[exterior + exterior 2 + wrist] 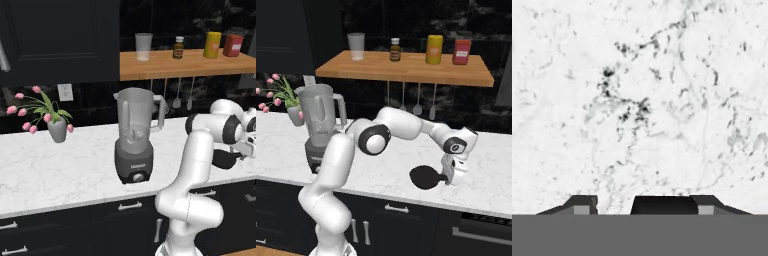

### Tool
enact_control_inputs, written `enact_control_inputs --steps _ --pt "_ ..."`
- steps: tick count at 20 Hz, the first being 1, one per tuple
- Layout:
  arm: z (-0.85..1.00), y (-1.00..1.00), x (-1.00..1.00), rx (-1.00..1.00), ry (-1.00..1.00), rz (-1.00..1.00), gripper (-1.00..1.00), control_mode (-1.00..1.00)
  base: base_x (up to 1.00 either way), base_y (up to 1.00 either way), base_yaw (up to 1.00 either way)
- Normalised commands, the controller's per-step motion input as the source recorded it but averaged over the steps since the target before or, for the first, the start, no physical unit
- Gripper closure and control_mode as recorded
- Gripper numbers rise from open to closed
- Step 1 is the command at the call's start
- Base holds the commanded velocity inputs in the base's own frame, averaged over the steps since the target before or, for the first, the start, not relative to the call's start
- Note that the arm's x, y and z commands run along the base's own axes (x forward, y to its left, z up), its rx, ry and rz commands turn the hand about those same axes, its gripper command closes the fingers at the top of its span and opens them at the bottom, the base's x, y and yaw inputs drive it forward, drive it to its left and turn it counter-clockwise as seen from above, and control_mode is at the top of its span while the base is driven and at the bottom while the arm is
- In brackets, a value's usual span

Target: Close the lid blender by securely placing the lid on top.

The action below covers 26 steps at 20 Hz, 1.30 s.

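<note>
The blender (134, 134) stands on the white marble counter (60, 165), its tall translucent grey jar open at the top above a dark base with a knob. From the other side the blender (320, 122) shows at the left. The flat round black lid (426, 177) lies on the counter well to the blender's right, with my gripper (445, 176) open around its edge. The left base view shows the lid (223, 159) and gripper (236, 156) at the far right. In the hand view a dark piece of the lid (662, 205) sits between the fingertips (582, 205), on bare marble.
A vase of pink tulips (56, 125) stands left of the blender. The wooden shelf (185, 65) above holds a clear glass (143, 46), a brown bottle (178, 48), a yellow can (212, 45) and a red box (233, 44). Utensils (417, 100) hang under it.
</note>
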Motion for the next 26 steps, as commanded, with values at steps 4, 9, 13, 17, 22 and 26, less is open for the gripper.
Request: enact_control_inputs --steps 4,9,13,17,22,26 --pt "-0.08 0.43 -0.31 0.0 0.0 -0.09 1.0 -1.0 0.0 0.0 0.0" --pt "0.56 0.19 -0.87 0.09 -0.08 -0.12 1.0 -1.0 0.0 0.0 0.0" --pt "1.0 0.34 -1.0 0.19 -0.14 -0.14 1.0 -1.0 0.0 0.0 0.0" --pt "1.0 0.6 -0.85 0.21 -0.19 -0.11 1.0 -1.0 0.0 0.0 0.0" --pt "1.0 0.96 -0.19 0.15 -0.1 -0.06 1.0 -1.0 0.0 0.0 0.0" --pt "1.0 0.97 0.0 0.13 0.0 -0.01 1.0 -1.0 0.0 0.0 0.0"
